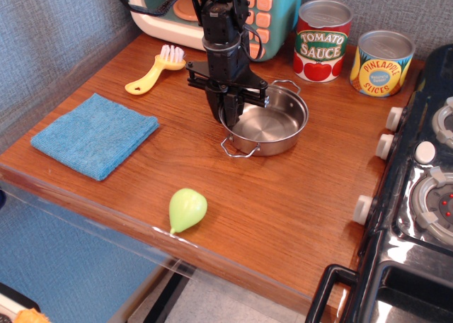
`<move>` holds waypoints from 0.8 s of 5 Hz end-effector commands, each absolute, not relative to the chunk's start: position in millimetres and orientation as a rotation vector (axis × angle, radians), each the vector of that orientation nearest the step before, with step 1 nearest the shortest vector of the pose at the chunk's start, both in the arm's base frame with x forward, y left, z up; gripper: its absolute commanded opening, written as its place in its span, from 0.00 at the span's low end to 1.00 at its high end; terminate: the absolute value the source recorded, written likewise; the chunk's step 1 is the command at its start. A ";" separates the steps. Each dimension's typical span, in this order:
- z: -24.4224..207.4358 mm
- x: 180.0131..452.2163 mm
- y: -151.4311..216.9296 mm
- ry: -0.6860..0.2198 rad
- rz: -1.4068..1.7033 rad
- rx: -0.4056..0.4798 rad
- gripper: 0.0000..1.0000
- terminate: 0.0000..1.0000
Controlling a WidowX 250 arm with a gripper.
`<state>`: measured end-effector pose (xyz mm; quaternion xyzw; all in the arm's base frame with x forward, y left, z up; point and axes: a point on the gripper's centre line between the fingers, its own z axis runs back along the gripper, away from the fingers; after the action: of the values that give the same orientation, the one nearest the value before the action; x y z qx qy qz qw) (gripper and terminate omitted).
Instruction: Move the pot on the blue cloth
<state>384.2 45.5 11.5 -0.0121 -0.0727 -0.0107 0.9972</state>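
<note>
The shiny steel pot (272,125) with two wire loop handles stands on the wooden counter, right of centre. My gripper (228,112) points straight down at the pot's left rim, and its fingers are closed together on that rim. The pot rests on the counter. The blue cloth (94,134) lies flat near the counter's left front corner, well to the left of the pot and gripper, with nothing on it.
A yellow brush (152,74) lies behind the cloth. A green pear (187,208) sits near the front edge. A tomato sauce can (322,41) and a pineapple can (382,63) stand at the back right. A toy microwave (272,11) is behind the arm, and a black stove (425,195) is at the right.
</note>
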 end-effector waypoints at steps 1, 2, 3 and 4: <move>43.7 398.6 19.5 -0.201 0.004 -0.061 0.00 0.00; 90.7 405.0 11.5 -0.272 0.015 -0.152 0.00 0.00; 125.7 387.6 35.3 -0.294 0.036 -0.168 0.00 0.00; 130.7 357.1 75.8 -0.255 0.026 -0.124 0.00 0.00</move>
<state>353.2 75.4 104.5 -0.0723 -0.0916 0.0144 0.9931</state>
